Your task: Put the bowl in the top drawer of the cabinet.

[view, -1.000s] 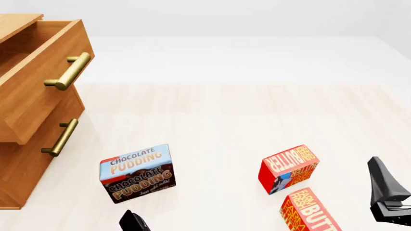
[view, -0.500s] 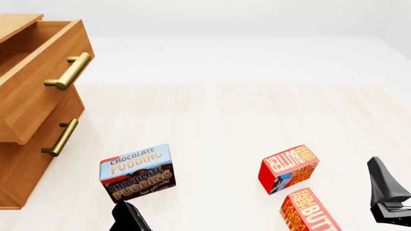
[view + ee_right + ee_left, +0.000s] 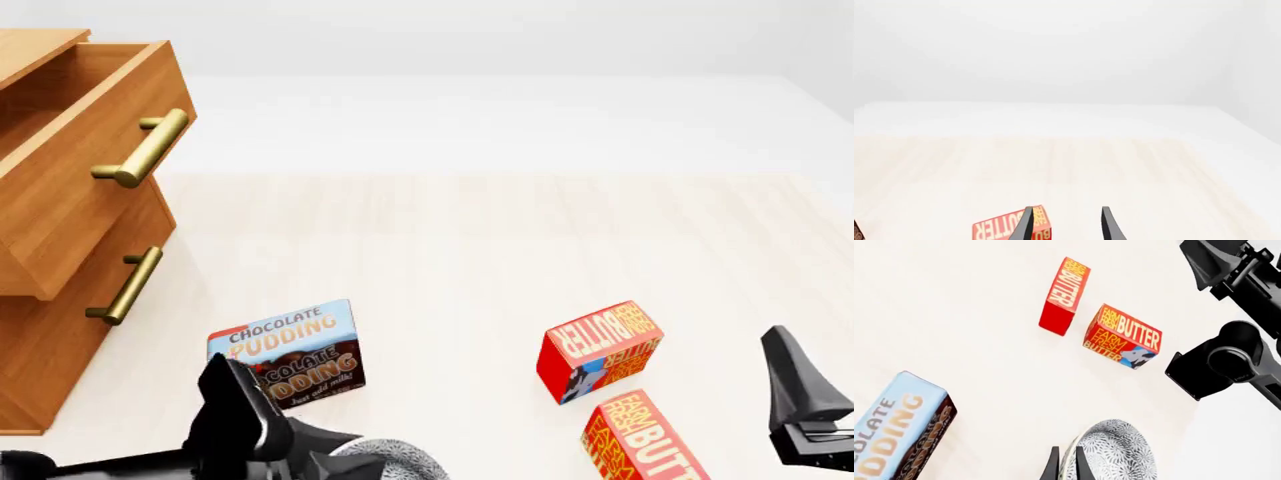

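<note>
L gripper [image 3: 1067, 466] pinching bowl [image 3: 1117, 452] rim at near edge, lifted by pudding box [image 3: 287, 358], R gripper [image 3: 1066, 225] fingers apart, idle near-right; transport step, next needs carry far-left over open top drawer [image 3: 80, 150] of cabinet [image 3: 54, 330] w/o clipping front

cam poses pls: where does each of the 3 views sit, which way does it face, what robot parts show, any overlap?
Front: fixed, above and behind the arms, facing forward-down at the cabinet, open top drawer, both arms.
Left wrist: behind the left gripper, looking down past the bowl it pinches by the rim; right arm crosses.
Right wrist: behind the right gripper, open, facing along the table.
Shared: butter boxes, in all three views.
</note>
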